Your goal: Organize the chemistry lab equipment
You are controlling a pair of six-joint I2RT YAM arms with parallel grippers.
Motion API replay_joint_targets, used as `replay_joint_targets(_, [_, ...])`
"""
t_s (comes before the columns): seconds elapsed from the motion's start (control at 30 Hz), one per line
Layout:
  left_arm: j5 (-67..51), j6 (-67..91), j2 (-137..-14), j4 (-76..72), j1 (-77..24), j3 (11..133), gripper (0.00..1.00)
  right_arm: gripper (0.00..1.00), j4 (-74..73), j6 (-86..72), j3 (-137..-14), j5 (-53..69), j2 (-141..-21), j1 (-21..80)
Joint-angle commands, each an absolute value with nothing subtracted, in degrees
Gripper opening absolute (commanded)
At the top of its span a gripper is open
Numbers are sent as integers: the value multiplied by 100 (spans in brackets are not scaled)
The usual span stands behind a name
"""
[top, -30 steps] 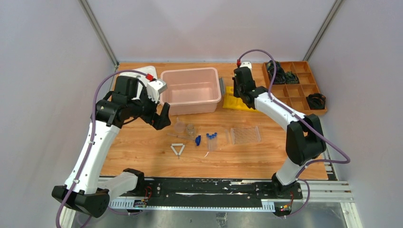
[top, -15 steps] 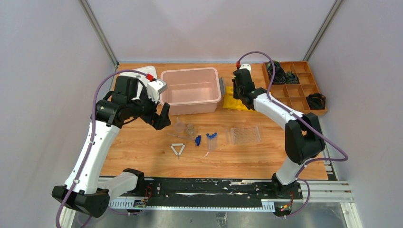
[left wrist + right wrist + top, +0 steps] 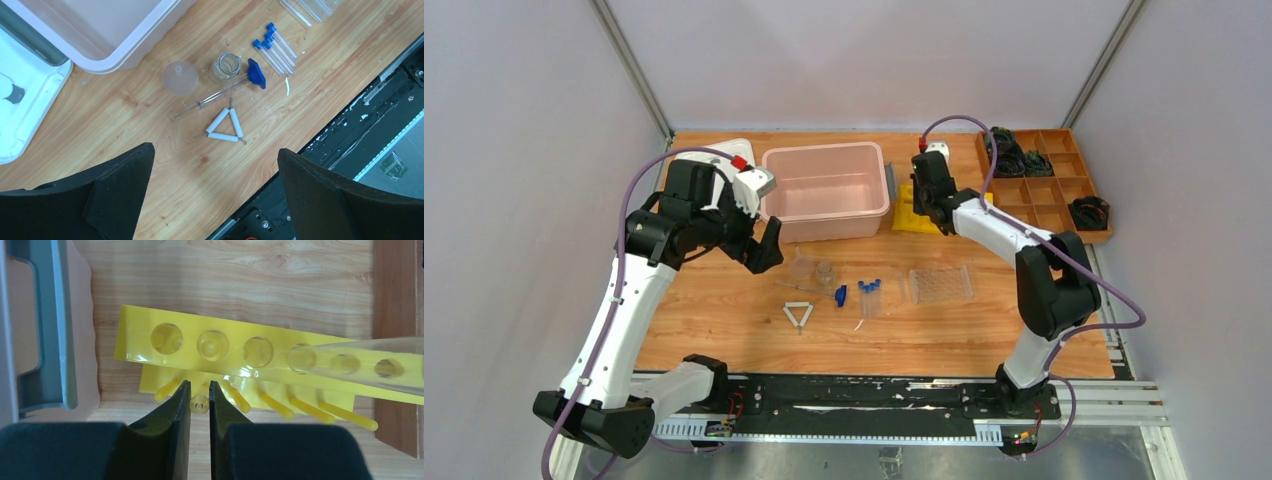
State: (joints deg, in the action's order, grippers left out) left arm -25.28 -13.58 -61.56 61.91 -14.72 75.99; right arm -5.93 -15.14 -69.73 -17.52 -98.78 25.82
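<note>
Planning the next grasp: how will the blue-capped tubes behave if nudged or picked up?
The tubes are round and lie on their sides, so they would probably roll. They look thin and smooth, so they are likely light and slippery to pinch. Being clear, possibly glass, they may be fragile.

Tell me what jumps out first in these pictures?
The big pink tub at the back of the table, with a bright yellow rack just right of it, where the right hand pinches a thin clear tube. In the middle lie blue-capped tubes and a white triangle.
</note>
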Motion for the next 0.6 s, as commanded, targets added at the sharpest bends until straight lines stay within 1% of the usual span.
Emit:
replay_joint_targets(0.0, [-2493,-1485,-6139,6223,-1485,7748,100,0,-519,-1630,-6881,-1711,-10055,2515])
replay_joint_targets(0.07, [-2479,-1491,-6143,6223,-1485,7738,100,1,-519,-1659,-6870,-1692,-10078,2522])
replay_joint_targets(0.1, [-2479,-1487,-6136,6223,-1485,7740,100,5,-519,-1671,-6865,-1657,-10081,2517])
replay_joint_targets(0.13, [-2471,-1493,-6140,6223,-1485,7738,100,12,-543,-1692,-6869,-1642,-10072,2522])
replay_joint_targets(0.2, [-2455,-1507,-6139,6217,-1485,7729,100,30,-642,-1726,-6919,-1602,-10001,2532])
replay_joint_targets(0.23, [-2452,-1518,-6137,6222,-1485,7726,100,37,-783,-1741,-6978,-1616,-9941,2536])
replay_joint_targets(0.3, [-2450,-1529,-6136,6223,-1485,7741,100,48,-1008,-1789,-7063,-1698,-9741,2539])
replay_joint_targets(0.33, [-2452,-1529,-6135,6223,-1485,7747,100,51,-1074,-1816,-7074,-1709,-9634,2540])
replay_joint_targets(0.5, [-2448,-1465,-6119,6223,-1485,7814,100,53,-1318,-2042,-6792,-1626,-8929,2713])
replay_joint_targets(0.53, [-2460,-1448,-6101,6223,-1485,7814,100,50,-1368,-2059,-6729,-1593,-8804,2819])
replay_joint_targets(0.57, [-2465,-1431,-6094,6223,-1485,7809,100,44,-1451,-2065,-6679,-1591,-8714,2955])
